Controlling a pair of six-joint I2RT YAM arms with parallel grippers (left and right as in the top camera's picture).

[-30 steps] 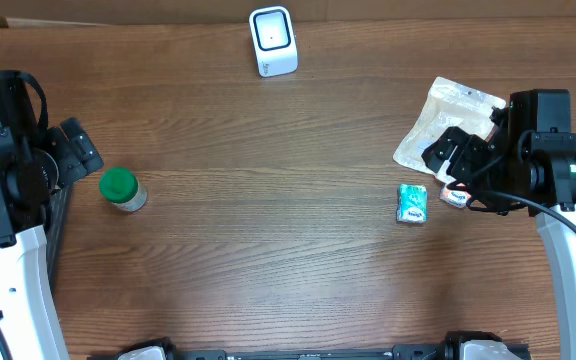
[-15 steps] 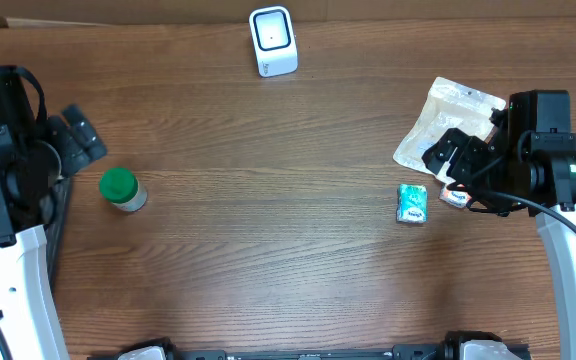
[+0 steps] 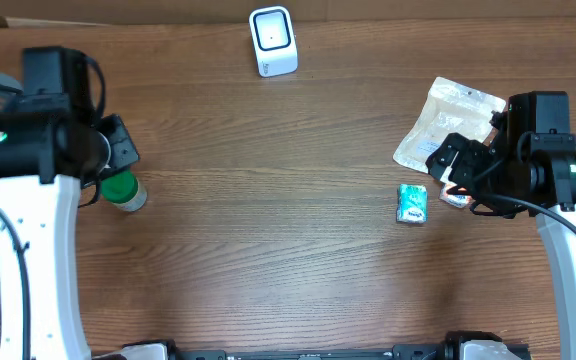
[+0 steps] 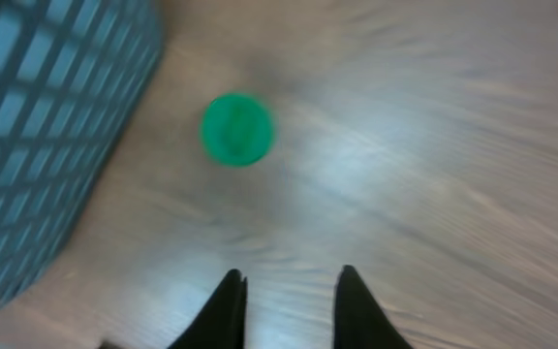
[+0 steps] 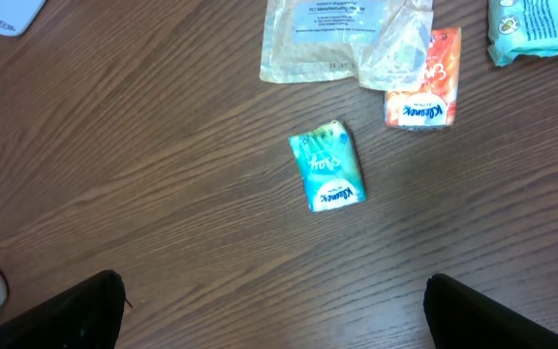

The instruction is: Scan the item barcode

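Both arms are built from the same parts. On the left arm (image 3: pixel 56 235) a long white link with rounded edges is joined to a bulky black housing, on which a small green light is lit. A thin black cable is seen running beside the white link. The right arm (image 3: pixel 568 270) is made the same way: a white link, a boxy black wrist block marked by a green light, and a black cable curved across the link. The left gripper (image 4: pixel 289 308) is shown, blurred, as two black jaws tapered to narrow tips. Of the right gripper (image 5: pixel 277 315) only two dark, blunt jaw ends are caught at the lower corners.
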